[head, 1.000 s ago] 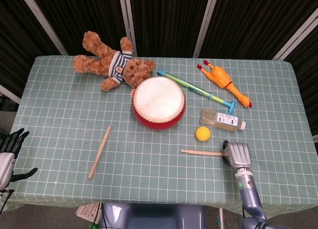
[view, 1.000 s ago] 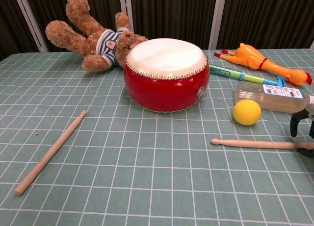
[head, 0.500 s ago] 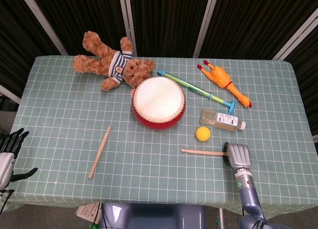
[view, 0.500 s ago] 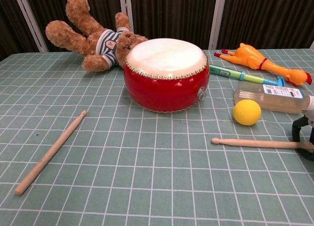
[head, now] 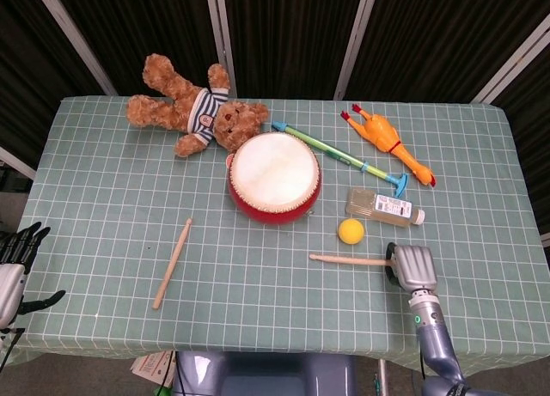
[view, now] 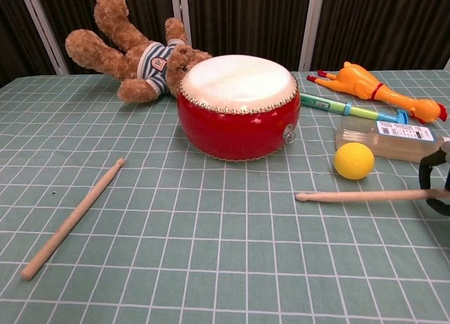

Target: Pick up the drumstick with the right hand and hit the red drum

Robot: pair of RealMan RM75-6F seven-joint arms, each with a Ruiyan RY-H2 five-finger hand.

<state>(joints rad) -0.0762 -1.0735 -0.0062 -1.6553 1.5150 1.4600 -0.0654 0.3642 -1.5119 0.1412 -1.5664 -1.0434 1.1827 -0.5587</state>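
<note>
**Right hand on the butt of the stick, drum up and to the left**

I have my right hand at the near right of the surface, its fingers wrapped around the thick end of the drumstick. In the chest view the dark fingers loop over the shaft at the frame edge, so I read this as a hold, though I can't see how firmly it is seated. The stick's tip looks slightly lifted off the cloth in the chest view; I wouldn't swear to it.

What matters for the strike is the lie of the stick. Its long axis runs almost straight across the surface, from my hand out to the left, tip pointing away from the palm. The red drum sits further back and further left than that tip, so the stick is aimed past the near side of the drum, not at the skin. I judge I need to raise the hand, carry it toward the drum and swing the tip back before bringing it down on the white head.

A yellow ball lies just behind the shaft, between stick and drum, and could get clipped on a low swing.

My left hand hangs off the far left edge, fingers apart, holding nothing. A second stick lies on that side, well apart from it.
</note>
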